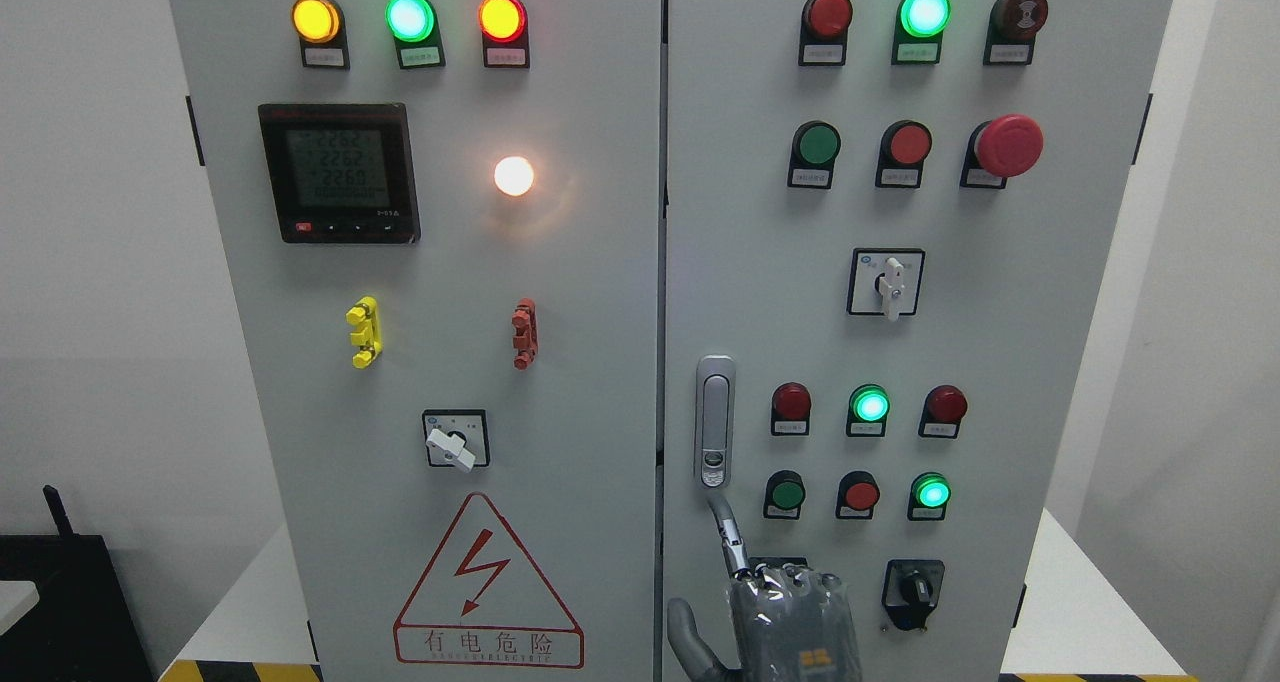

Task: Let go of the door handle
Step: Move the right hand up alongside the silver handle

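The silver door handle (714, 420) stands upright on the left edge of the right cabinet door (1060, 382), which lies flush with the left door. My right hand (775, 612) comes up from the bottom edge just below the handle, its back toward the camera. Its index finger (728, 534) points up, with the tip at the handle's lower end. The thumb (686, 634) sticks out to the left and the other fingers look folded. The hand grasps nothing. My left arm does not show.
Lit indicator lamps, push buttons and a red emergency stop (1008, 146) cover the right door. A rotary switch (912, 590) sits just right of my hand. The left door carries a meter (338, 172), a selector switch (455, 440) and a warning triangle (487, 587).
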